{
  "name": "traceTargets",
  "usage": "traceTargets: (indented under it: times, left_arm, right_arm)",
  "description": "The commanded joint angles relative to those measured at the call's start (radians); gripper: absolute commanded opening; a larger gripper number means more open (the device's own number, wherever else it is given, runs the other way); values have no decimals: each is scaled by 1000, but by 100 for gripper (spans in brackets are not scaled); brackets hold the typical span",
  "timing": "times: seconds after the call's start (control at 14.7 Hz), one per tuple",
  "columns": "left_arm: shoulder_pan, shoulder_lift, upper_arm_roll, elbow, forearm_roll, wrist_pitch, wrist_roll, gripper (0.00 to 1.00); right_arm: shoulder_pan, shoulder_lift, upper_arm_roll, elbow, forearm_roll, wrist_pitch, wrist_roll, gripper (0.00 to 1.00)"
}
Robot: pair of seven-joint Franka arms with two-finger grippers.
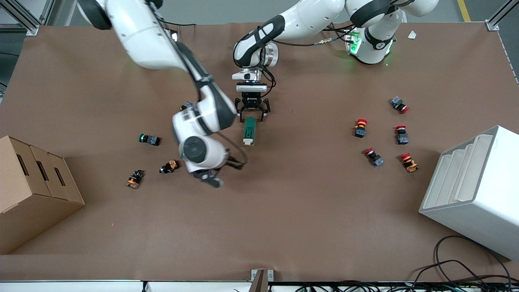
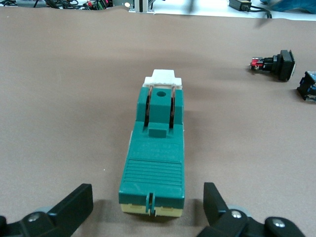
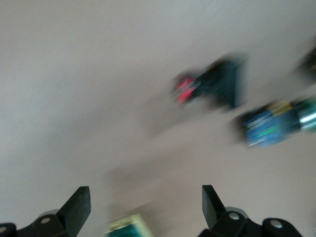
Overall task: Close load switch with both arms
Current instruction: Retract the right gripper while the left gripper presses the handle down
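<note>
Right gripper (image 1: 211,178) over bare table, spread | left gripper (image 1: 253,115) spread astride load switch (image 1: 249,132) end, lowered

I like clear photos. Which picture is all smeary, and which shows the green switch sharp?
Right wrist view: smeared, the push buttons just streaks. Left wrist view: sharp, the load switch crisp between the open left gripper's fingers. Front view: clear, evenly lit.
</note>
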Motion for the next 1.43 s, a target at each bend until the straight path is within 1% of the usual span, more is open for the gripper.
traceTargets:
  times: [0.0, 0.27, 0.41, 0.48, 0.54, 0.68, 0.75, 0.82, 1.02, 1.29, 1.36]
  left_arm:
    - [-2, 25, 9, 18, 21, 5, -6, 100]
    - [-1, 23, 9, 20, 21, 5, -6, 100]
    - [-1, 23, 9, 20, 21, 3, -6, 100]
    - [1, 23, 9, 20, 21, 3, -6, 100]
    - [1, 23, 9, 20, 19, 3, -6, 100]
    - [1, 19, 9, 18, 16, 3, -3, 100]
    - [2, 19, 9, 18, 15, 2, -3, 100]
    - [2, 19, 9, 20, 15, 2, -1, 100]
    - [2, 14, 9, 20, 12, 2, 0, 100]
    - [4, 11, 9, 20, 12, -1, 9, 100]
    - [7, 3, 7, 17, 9, -3, 28, 100]
  right_arm:
    - [-60, -107, -25, -44, -114, -85, -150, 100]
    - [-284, -240, -31, -47, -135, -244, -544, 100]
    - [-386, -310, -31, -47, -191, -309, -722, 100]
    - [-430, -339, -33, -47, -201, -335, -832, 100]
    - [-476, -365, -31, -46, -201, -371, -897, 100]
    - [-538, -383, -31, -34, -195, -384, -911, 100]
    - [-565, -376, -25, -6, -196, -395, -913, 100]
    - [-565, -376, -27, 32, -196, -416, -916, 100]
    - [-567, -376, -28, 55, -202, -445, -916, 100]
    - [-555, -383, -27, 51, -198, -462, -904, 100]
    - [-561, -391, -27, 49, -198, -500, -908, 100]
